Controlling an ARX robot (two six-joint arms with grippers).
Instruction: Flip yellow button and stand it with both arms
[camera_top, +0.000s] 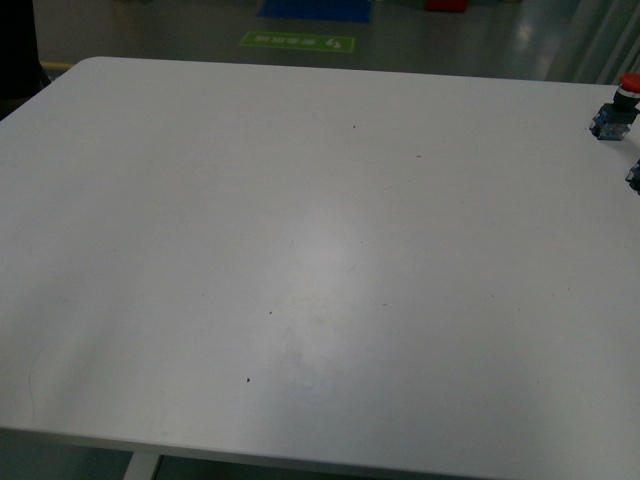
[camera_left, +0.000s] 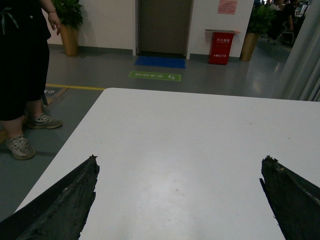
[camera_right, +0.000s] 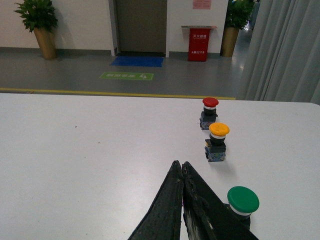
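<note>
The yellow button (camera_right: 218, 142) stands upright on the white table (camera_right: 90, 165) with its yellow-orange cap on top, seen in the right wrist view. My right gripper (camera_right: 180, 164) is shut and empty, its tips a short way in front of the button and to its left, not touching it. My left gripper (camera_left: 180, 158) is open and empty over bare table (camera_left: 190, 130); its fingers (camera_left: 65, 200) stand wide apart. No button shows in the left wrist view. Neither arm shows in the front view.
A red-capped button (camera_right: 209, 112) stands just beyond the yellow one and shows at the far right of the front view (camera_top: 618, 108). A green-capped button (camera_right: 242, 202) stands close beside my right gripper. A dark bluish bit (camera_top: 634, 175) is cut off at the front view's right edge.
</note>
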